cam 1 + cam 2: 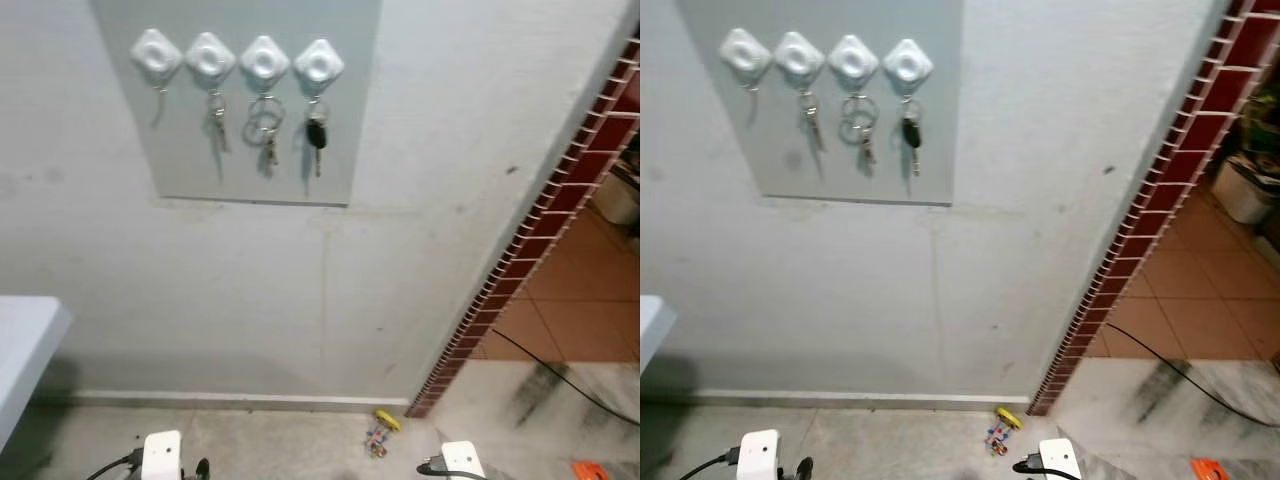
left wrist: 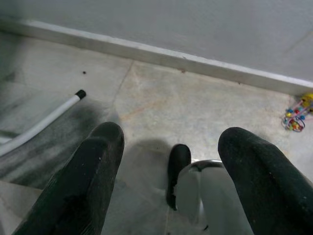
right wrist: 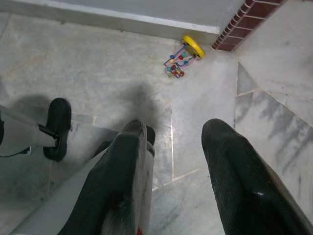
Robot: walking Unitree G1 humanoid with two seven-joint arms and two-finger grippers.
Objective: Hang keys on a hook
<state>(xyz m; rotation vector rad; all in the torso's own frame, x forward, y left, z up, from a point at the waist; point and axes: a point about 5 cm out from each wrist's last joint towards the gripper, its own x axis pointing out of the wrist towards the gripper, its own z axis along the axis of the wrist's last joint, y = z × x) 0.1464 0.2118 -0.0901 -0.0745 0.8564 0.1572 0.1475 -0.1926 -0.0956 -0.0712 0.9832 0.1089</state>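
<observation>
On the wall a grey panel [image 1: 190, 150] carries a row of white diamond-shaped hooks. The leftmost hook [image 1: 156, 53] has no keys on it. The second hook [image 1: 210, 56] holds a small key bunch [image 1: 217, 122]. A bunch with large rings [image 1: 265, 125] hangs from the third, and a black-headed key [image 1: 316, 133] from the fourth [image 1: 319, 62]. Both arms are held well above the floor. My left gripper [image 2: 168, 164] and my right gripper [image 3: 171, 161] point down at the floor, open, with nothing between their fingers.
A colourful bead toy [image 1: 381, 432] with a yellow base lies by the baseboard. A red brick wall edge [image 1: 545, 215] runs diagonally at right, with tiled floor and a black cable [image 1: 560, 375] beyond. A pale table corner [image 1: 25, 340] juts in at left. A white tube [image 2: 41, 122] lies on the floor.
</observation>
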